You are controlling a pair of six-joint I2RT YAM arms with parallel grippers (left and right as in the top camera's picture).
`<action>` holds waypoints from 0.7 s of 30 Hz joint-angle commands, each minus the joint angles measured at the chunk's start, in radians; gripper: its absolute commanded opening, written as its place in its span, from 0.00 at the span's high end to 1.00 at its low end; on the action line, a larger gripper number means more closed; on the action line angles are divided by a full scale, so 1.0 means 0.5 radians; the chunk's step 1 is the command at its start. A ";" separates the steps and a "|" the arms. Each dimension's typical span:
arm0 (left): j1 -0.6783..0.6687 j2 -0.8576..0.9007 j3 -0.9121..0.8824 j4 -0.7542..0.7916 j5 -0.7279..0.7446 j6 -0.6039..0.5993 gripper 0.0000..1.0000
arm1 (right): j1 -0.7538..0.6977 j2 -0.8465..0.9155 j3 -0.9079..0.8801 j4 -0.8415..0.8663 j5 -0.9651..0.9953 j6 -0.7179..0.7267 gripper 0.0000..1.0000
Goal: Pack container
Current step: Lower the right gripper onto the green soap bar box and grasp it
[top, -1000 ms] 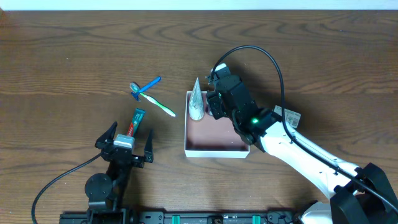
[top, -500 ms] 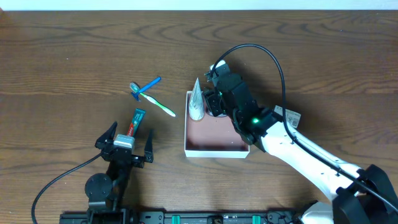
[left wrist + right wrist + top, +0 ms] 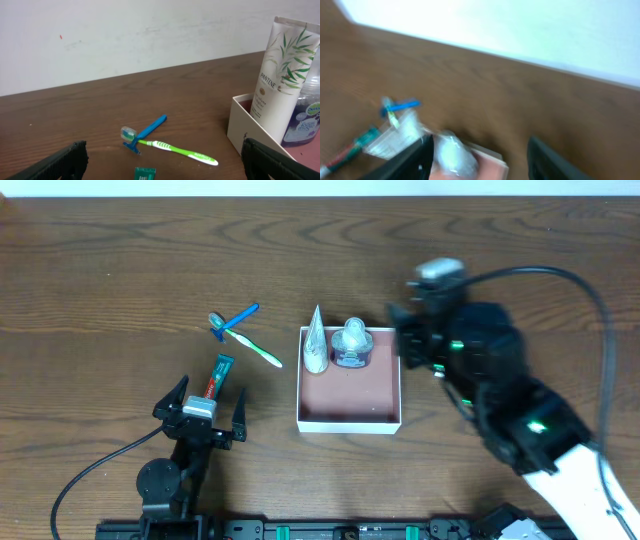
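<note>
The container (image 3: pixel 349 420) is a square white-walled box with a pinkish floor at table centre. Inside it stand a white Pantene tube (image 3: pixel 317 342) at the back left and a clear bottle of purple liquid (image 3: pixel 351 345) beside it. Both show in the left wrist view: tube (image 3: pixel 281 75), bottle (image 3: pixel 306 117). My right gripper (image 3: pixel 408 345) is open and empty, raised just right of the container's back corner; its wrist view is blurred. My left gripper (image 3: pixel 205 412) is open and empty near the front edge. A small toothpaste tube (image 3: pixel 217 376) lies just ahead of it.
A green toothbrush (image 3: pixel 255 348) and a blue razor (image 3: pixel 230 320) lie crossed on the wooden table, left of the container. They also show in the left wrist view: toothbrush (image 3: pixel 182 152), razor (image 3: pixel 145 133). A white wall lies beyond the far edge.
My right gripper has let go of the purple bottle inside the container and pulled up and away to the right. The left arm has not moved.
</note>
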 commanded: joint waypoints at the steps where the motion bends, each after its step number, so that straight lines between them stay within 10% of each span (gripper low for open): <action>1: 0.012 -0.011 -0.038 -0.067 0.021 0.027 0.02 | -0.202 -0.002 -0.004 -0.217 0.030 0.269 0.41; 13: 0.012 -0.011 -0.038 -0.066 0.021 0.027 0.02 | -0.671 0.485 -0.040 -0.590 -0.169 0.587 0.24; 21: 0.012 -0.011 -0.038 -0.066 0.021 0.027 0.02 | -0.683 1.000 -0.040 -0.192 -0.394 -0.267 0.05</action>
